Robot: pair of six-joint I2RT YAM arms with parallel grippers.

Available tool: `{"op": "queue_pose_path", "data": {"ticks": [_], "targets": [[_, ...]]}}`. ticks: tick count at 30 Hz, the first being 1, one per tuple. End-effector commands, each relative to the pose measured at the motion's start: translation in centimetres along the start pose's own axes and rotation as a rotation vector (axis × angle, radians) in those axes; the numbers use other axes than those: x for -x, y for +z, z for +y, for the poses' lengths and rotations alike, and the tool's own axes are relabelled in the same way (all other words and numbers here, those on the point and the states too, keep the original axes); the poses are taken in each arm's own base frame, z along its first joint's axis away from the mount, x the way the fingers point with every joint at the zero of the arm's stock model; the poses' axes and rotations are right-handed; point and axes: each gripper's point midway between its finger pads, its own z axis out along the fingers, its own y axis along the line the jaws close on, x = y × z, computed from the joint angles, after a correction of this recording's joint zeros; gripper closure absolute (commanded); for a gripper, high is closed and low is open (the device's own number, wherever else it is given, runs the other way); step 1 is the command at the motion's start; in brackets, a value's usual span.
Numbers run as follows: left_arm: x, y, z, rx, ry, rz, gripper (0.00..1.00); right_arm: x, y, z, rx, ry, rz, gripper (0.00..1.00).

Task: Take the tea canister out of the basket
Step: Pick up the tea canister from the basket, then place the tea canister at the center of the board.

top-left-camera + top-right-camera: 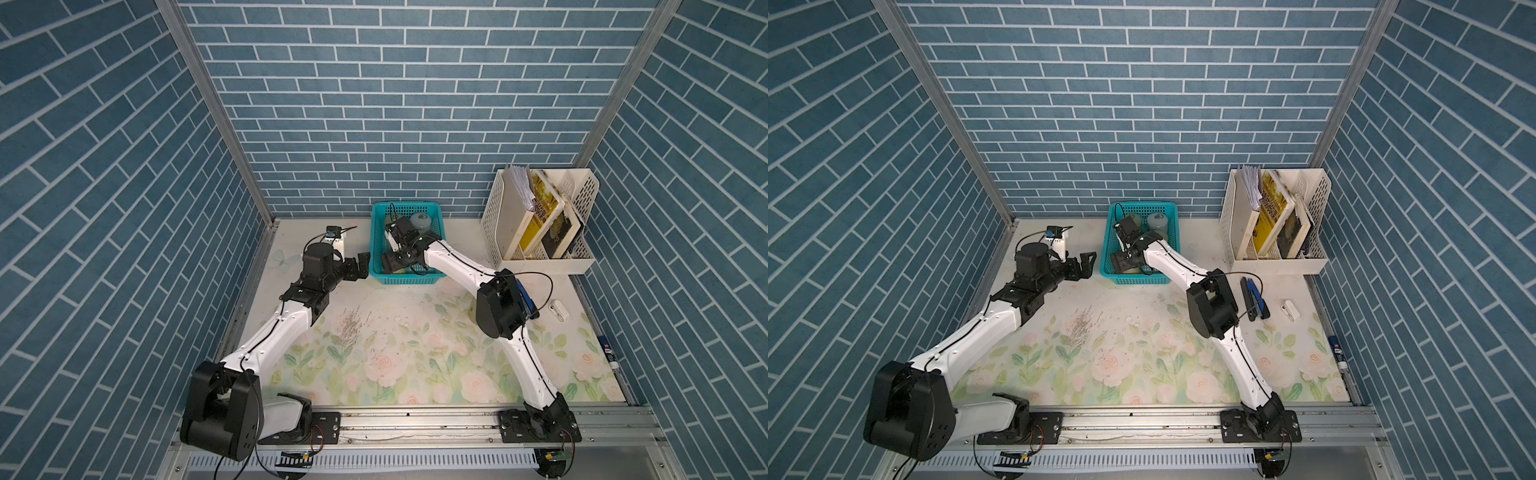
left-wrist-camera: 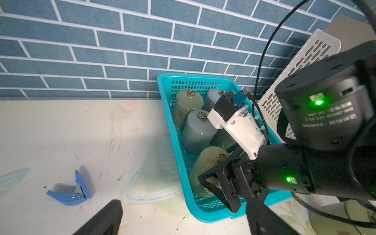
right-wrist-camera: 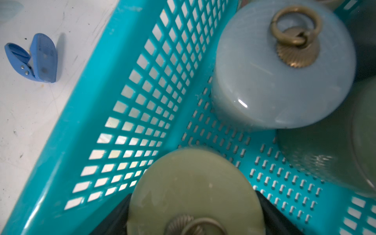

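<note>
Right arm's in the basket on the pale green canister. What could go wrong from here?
1. The right gripper straddles the pale green canister near its glossy top; a high or shallow grip might slip.
2. The grey-blue canister and dark green canister stand close; a tilted lift may knock them.
3. Nothing holds the basket; the left gripper hangs open beside it, so it could shift.

You get even, soft light in both top views. Right wrist — pale green canister lid (image 3: pixel 195 193) blurred, small glare on grey-blue canister (image 3: pixel 280 81). Left wrist: green LED (image 2: pixel 318 102) flares, brick wall (image 2: pixel 101 50) curves.
</note>
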Motion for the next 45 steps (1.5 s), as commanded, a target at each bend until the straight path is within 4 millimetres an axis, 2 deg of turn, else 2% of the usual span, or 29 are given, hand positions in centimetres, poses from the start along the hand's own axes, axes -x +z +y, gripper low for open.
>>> {"op": "queue_pose_path", "data": {"ticks": [1, 4, 5, 11, 18, 21, 22, 23, 26, 30, 32, 36, 38, 42, 45], "targets": [[0.1, 0.3, -0.5, -0.033, -0.008, 0.015, 0.00, -0.7, 0.1, -0.4, -0.024, -0.014, 0.032, 0.66], [0.5, 0.3, -1.0, -0.055, -0.006, 0.014, 0.00, 0.3, -0.8, -0.4, -0.021, -0.016, 0.000, 0.96], [0.7, 0.2, -1.0, -0.057, -0.006, 0.009, 0.00, 0.6, -1.1, -0.4, -0.022, -0.016, -0.011, 1.00], [1.3, 0.0, -1.8, -0.093, -0.001, 0.007, 0.00, 3.3, -4.0, -1.3, -0.033, 0.001, -0.102, 1.00], [0.6, 0.8, -5.1, -0.180, 0.035, 0.042, 0.00, 3.5, -6.0, -4.5, -0.085, 0.023, -0.117, 1.00], [0.5, 1.0, -6.5, -0.214, 0.044, 0.048, 0.00, 4.1, -7.8, -5.2, -0.101, 0.029, -0.149, 1.00], [0.6, 1.1, -6.8, -0.222, 0.049, 0.047, 0.00, 4.1, -7.9, -5.4, -0.106, 0.025, -0.150, 1.00], [0.7, 1.1, -7.3, -0.234, 0.054, 0.046, 0.00, 5.0, -9.9, -5.3, -0.106, 0.024, -0.188, 1.00], [1.1, 1.0, -8.6, -0.271, 0.070, 0.042, 0.00, 6.2, -13.0, -5.0, -0.097, 0.013, -0.245, 1.00], [1.5, -0.1, -10.7, -0.372, 0.108, 0.014, 0.00, 6.5, -16.9, -4.1, -0.096, -0.045, -0.318, 1.00], [1.7, -0.7, -11.2, -0.399, 0.118, -0.004, 0.00, 5.9, -18.6, -3.5, -0.064, -0.064, -0.345, 1.00], [2.2, -1.8, -11.3, -0.406, 0.124, -0.043, 0.00, 3.2, -21.3, -2.1, 0.035, -0.098, -0.391, 1.00], [2.2, -2.1, -11.3, -0.409, 0.122, -0.052, 0.00, 1.6, -21.9, -1.5, 0.067, -0.113, -0.394, 1.00], [1.4, -2.0, -12.1, -0.462, 0.122, -0.018, 0.00, -2.6, -21.7, -0.9, 0.104, -0.130, -0.338, 1.00], [0.6, -1.7, -12.5, -0.467, 0.125, -0.002, 0.00, -5.7, -20.7, -1.7, 0.076, -0.118, -0.280, 1.00]]}}
